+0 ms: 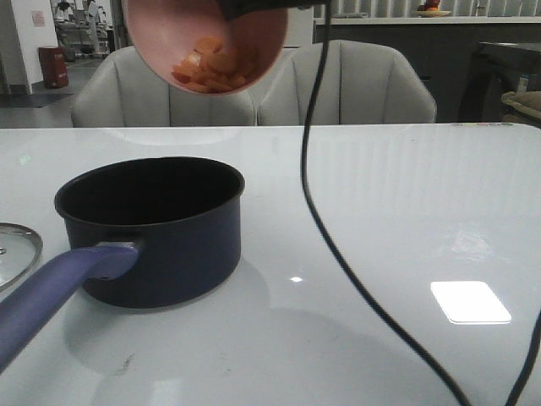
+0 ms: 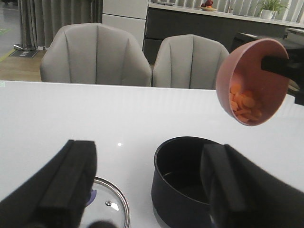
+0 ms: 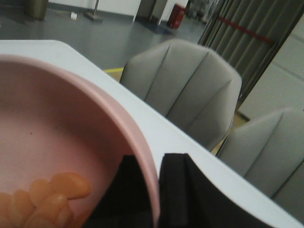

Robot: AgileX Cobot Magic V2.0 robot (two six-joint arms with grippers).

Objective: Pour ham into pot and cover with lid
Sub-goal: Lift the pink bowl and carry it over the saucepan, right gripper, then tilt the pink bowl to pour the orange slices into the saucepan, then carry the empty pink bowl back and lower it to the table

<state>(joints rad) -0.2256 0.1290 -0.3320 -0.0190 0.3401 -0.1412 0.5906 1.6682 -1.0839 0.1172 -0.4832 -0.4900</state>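
My right gripper (image 3: 154,190) is shut on the rim of the pink bowl (image 1: 211,38), holding it tilted high above the pot (image 1: 152,233). The orange ham slices (image 1: 211,68) lie in the bowl's lower side; they also show in the left wrist view (image 2: 244,107) and the right wrist view (image 3: 45,199). The navy pot stands empty on the white table, its purple-blue handle (image 1: 51,296) pointing to the front left. The glass lid (image 1: 15,254) lies flat left of the pot, also in the left wrist view (image 2: 107,209). My left gripper (image 2: 149,190) is open and empty above lid and pot.
A black cable (image 1: 317,203) hangs from the right arm down across the table to the right of the pot. Two grey chairs (image 1: 338,85) stand behind the table's far edge. The white table (image 1: 406,194) stretches to the right.
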